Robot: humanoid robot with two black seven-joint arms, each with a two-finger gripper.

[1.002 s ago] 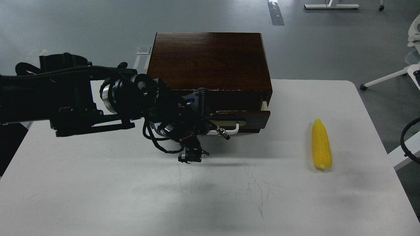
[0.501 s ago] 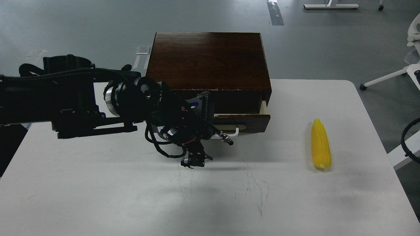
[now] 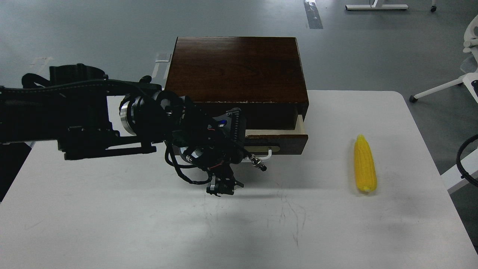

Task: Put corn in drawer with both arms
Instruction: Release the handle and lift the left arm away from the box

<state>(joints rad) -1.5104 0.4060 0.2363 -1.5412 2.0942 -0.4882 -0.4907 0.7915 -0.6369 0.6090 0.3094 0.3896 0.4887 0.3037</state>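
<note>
The dark brown wooden box (image 3: 239, 67) stands at the back of the white table (image 3: 112, 224). Its drawer (image 3: 289, 139) is pulled partly out and shows a pale inner rim. My left gripper (image 3: 236, 156) reaches in from the left and covers the left part of the white bar handle (image 3: 266, 152). Its dark fingers blend together, but the drawer comes out with it. A small claw part (image 3: 221, 186) hangs below the hand. The yellow corn (image 3: 365, 164) lies on the table right of the box, tip pointing away. My right gripper is out of view.
A black cable loop (image 3: 463, 157) shows at the right edge. A white chair base (image 3: 466, 80) stands on the floor beyond the table's right side. The table's far right edge is close to the corn.
My left gripper has moved toward me and slightly right. The drawer has slid further out with it, showing more pale wood. The corn has not moved.
</note>
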